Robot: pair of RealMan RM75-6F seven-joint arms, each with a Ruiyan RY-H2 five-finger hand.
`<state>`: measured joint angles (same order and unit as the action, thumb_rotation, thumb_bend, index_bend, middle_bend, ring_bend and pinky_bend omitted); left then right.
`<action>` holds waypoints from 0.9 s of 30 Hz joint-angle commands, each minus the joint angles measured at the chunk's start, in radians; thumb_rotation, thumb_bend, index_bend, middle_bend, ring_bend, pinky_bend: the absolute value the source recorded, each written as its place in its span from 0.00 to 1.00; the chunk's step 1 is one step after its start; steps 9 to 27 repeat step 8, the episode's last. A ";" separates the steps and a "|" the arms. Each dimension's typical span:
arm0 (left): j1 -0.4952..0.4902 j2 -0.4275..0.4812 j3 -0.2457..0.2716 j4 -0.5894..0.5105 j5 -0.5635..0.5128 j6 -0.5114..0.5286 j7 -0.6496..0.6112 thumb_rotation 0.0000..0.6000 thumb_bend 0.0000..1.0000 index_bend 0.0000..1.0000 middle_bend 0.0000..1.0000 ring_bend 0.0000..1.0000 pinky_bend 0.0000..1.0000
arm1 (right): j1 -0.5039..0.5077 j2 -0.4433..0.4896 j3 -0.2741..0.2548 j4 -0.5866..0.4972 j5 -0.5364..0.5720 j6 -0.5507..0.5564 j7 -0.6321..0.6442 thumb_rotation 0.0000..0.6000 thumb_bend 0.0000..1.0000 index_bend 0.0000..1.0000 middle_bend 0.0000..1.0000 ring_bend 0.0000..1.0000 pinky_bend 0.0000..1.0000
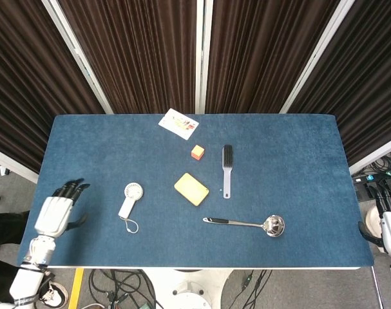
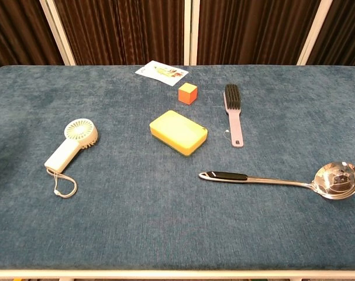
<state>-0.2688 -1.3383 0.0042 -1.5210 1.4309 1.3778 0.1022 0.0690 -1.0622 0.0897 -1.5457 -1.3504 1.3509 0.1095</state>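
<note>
A small white handheld fan (image 1: pixel 129 198) (image 2: pixel 72 143) with a wrist loop lies on the blue table (image 1: pixel 292 161) at the front left. My left hand (image 1: pixel 53 214) hovers over the table's left edge, well left of the fan, fingers stretched out and apart, holding nothing. My right hand (image 1: pixel 386 222) shows off the table's right edge, fingers up and empty. Neither hand appears in the chest view.
A yellow sponge (image 1: pixel 191 188) (image 2: pixel 178 132) lies mid-table, with an orange cube (image 1: pixel 197 152) (image 2: pixel 188 92) and a brush (image 1: pixel 227 168) (image 2: pixel 233 111) behind it. A steel ladle (image 1: pixel 247 223) (image 2: pixel 294 181) lies front right. A printed card (image 1: pixel 178 123) (image 2: pixel 161 72) sits at the back edge.
</note>
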 commanded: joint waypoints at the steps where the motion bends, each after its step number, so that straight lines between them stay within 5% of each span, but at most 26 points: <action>1: 0.039 0.039 0.015 0.006 -0.002 0.022 -0.026 1.00 0.14 0.16 0.01 0.01 0.19 | 0.001 -0.008 0.002 -0.001 -0.003 0.005 -0.011 1.00 0.28 0.00 0.00 0.00 0.00; 27: 0.078 0.080 0.017 0.016 -0.015 0.035 -0.069 1.00 0.13 0.16 0.05 0.01 0.19 | 0.009 -0.016 0.000 -0.007 -0.002 -0.004 -0.036 1.00 0.28 0.00 0.00 0.00 0.00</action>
